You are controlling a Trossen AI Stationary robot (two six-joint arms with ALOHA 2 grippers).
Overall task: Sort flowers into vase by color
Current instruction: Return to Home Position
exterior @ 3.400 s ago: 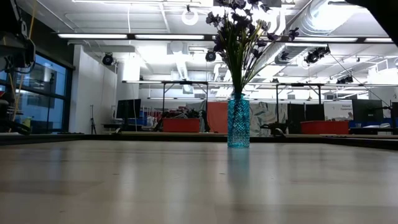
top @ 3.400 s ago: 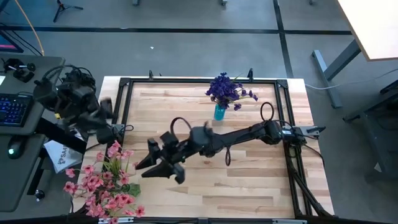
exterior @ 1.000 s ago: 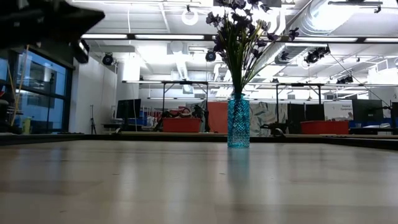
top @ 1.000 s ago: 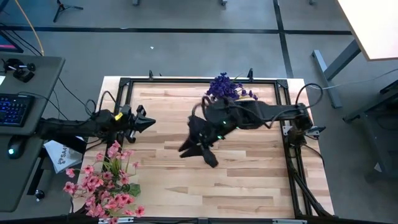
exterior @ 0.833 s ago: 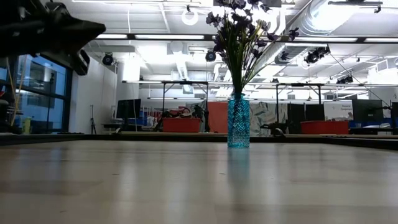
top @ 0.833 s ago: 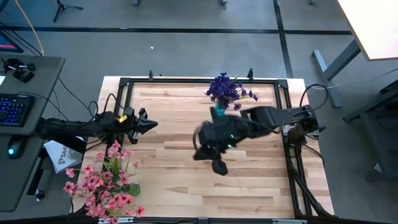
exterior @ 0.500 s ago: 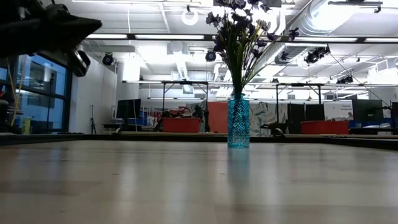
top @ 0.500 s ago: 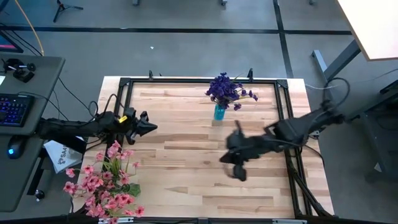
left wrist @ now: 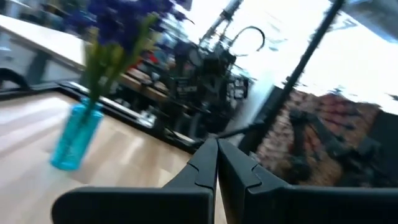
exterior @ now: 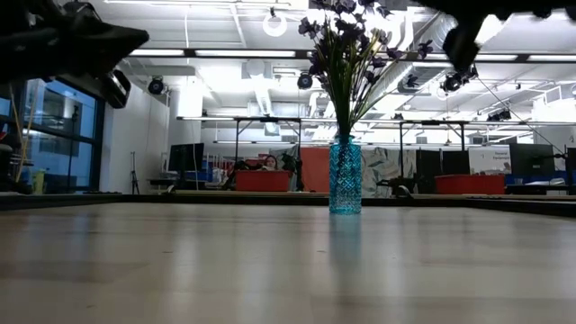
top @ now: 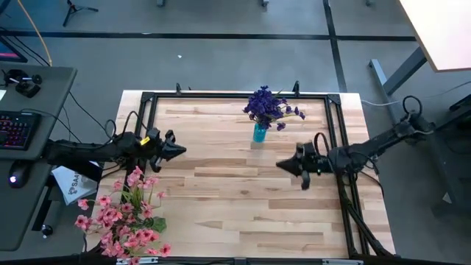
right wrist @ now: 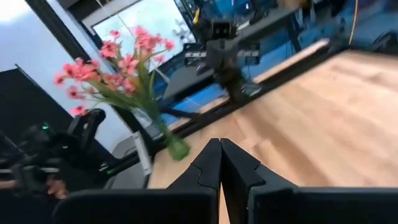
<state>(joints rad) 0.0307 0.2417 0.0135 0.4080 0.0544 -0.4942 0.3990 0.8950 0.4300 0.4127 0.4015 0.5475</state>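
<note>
A blue glass vase point(top: 259, 133) stands upright on its base at the middle of the table's far side and holds purple flowers point(top: 268, 107); it also shows in the low view point(exterior: 345, 175). Pink flowers point(top: 121, 217) stand in a green vase point(right wrist: 177, 148) at the near left corner. My left gripper point(top: 182, 149) is shut and empty, pointing level toward the right above the table's left side. My right gripper point(top: 280, 165) is shut and empty, pointing level toward the left above the right side, nearer than the blue vase.
A black frame point(top: 235, 96) runs around the wooden tabletop point(top: 235, 206). A desk with a keyboard point(top: 15, 129) stands beyond the left edge. Bare wood lies between the two grippers and along the near side.
My right gripper has drawn back from the middle of the table toward the right edge, sinking and tipping to level, and its fingers have shut on nothing. Both bunches of flowers stand as before.
</note>
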